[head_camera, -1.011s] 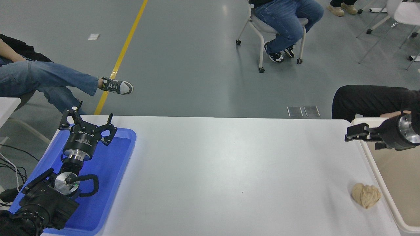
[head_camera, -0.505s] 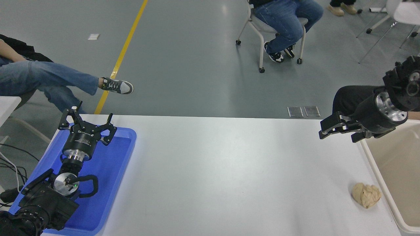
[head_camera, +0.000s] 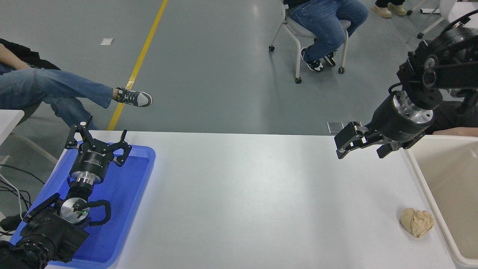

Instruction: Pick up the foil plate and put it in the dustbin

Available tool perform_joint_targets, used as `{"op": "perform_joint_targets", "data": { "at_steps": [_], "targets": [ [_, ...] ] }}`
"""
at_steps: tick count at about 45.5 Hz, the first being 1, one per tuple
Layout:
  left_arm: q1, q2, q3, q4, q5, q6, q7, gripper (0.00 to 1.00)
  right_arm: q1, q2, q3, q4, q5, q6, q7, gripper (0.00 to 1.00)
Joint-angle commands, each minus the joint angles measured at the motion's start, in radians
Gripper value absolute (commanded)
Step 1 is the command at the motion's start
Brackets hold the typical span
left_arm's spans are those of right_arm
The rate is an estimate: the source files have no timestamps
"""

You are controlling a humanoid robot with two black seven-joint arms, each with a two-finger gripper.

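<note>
The foil plate is out of view; no silver tray shows on the table or in either gripper. The cream-beige dustbin (head_camera: 452, 175) stands at the table's right edge, partly cut off by the picture; the part of its inside that shows holds nothing. My right gripper (head_camera: 345, 144) hangs above the table's far right corner, just left of the dustbin, pointing down, open and empty. My left gripper (head_camera: 98, 138) is parked open over the blue tray (head_camera: 127, 194) at the lower left.
A tan crumpled paper ball (head_camera: 417, 222) lies on the white table (head_camera: 242, 194) beside the dustbin's rim. People sit on chairs beyond the far edge, at the top left and top middle. A person's hand (head_camera: 457, 131) rests behind the dustbin.
My right arm has swung up and to the left, from over the dustbin's far rim to above the table's far right corner. The left arm has not moved.
</note>
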Motion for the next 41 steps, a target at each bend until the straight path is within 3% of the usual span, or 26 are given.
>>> {"op": "perform_joint_targets", "data": {
  "at_steps": [1,41],
  "targets": [
    [0.001,0.000,0.000,0.001,0.000,0.000,0.000,1.00,0.037,0.116,-0.033,0.002,0.056,-0.005,0.002,1.00],
    [0.001,0.000,0.000,0.001,0.000,0.000,0.000,1.00,0.053,0.085,-0.062,0.005,0.077,-0.006,0.002,1.00]
  ]
}}
